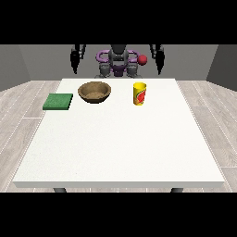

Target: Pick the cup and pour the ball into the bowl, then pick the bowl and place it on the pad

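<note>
1. Standing upright on the white table (120, 148), the yellow cup (140, 94) carries a red mark on its side and sits toward the far edge, right of the middle.
2. Left of the cup and well apart from it rests a brown wooden bowl (95, 91), round, shallow and open upward.
3. Further left, near the table's left edge, lies a flat green square pad (58, 101), apart from the bowl.
4. A small red ball (142, 59) shows above and behind the cup, in front of the robot's body (118, 62), not in the cup or the bowl.
5. Both hands hang raised behind the far edge, touching nothing: the hand at the view's left (74, 61) and the hand at the view's right (160, 60). Their black fingers point down and look straight, holding nothing.
</note>
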Motion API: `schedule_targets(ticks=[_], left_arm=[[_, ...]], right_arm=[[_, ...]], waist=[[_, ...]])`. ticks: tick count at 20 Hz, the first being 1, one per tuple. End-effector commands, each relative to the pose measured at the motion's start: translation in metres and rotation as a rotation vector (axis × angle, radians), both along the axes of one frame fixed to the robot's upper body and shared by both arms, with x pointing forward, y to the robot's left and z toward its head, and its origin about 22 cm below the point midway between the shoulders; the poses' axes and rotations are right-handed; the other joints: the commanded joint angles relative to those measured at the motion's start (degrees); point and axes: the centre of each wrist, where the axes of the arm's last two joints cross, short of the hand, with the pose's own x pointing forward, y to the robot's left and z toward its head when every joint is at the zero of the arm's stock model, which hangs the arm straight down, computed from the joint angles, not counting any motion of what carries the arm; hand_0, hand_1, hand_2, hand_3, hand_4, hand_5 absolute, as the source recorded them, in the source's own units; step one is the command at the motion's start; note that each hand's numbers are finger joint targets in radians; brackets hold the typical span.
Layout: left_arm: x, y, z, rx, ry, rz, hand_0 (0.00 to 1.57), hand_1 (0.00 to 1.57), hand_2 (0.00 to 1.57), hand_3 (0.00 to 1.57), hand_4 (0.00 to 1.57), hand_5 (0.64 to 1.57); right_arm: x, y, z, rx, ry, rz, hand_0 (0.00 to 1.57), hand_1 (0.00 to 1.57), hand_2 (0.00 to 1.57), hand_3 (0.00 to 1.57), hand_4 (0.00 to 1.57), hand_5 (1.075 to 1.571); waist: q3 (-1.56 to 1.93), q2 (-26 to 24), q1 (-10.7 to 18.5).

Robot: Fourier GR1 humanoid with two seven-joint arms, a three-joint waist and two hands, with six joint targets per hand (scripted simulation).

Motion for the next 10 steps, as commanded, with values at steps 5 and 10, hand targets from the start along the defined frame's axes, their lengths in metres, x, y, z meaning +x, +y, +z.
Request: schedule_targets(ticks=[5, 10], left_arm=[[0.002, 0.008, 0.029, 0.028, -0.024, 0.003, 0.00, 0.00, 0.00, 0.00, 0.66, 1.566], [-0.003, -0.029, 0.045, -0.178, 0.172, 0.067, 0.00, 0.00, 0.00, 0.00, 0.63, 1.564]], right_arm=[[0.001, -0.007, 0.029, -0.029, -0.010, 0.002, 0.00, 0.00, 0.00, 0.00, 0.87, 1.533], [-0.021, 0.019, 0.035, 0.211, 0.211, -0.038, 0.00, 0.00, 0.00, 0.00, 0.86, 1.530]], waist=[[-1.04, -14.6, 0.0], [-1.12, -23.0, -4.6]])
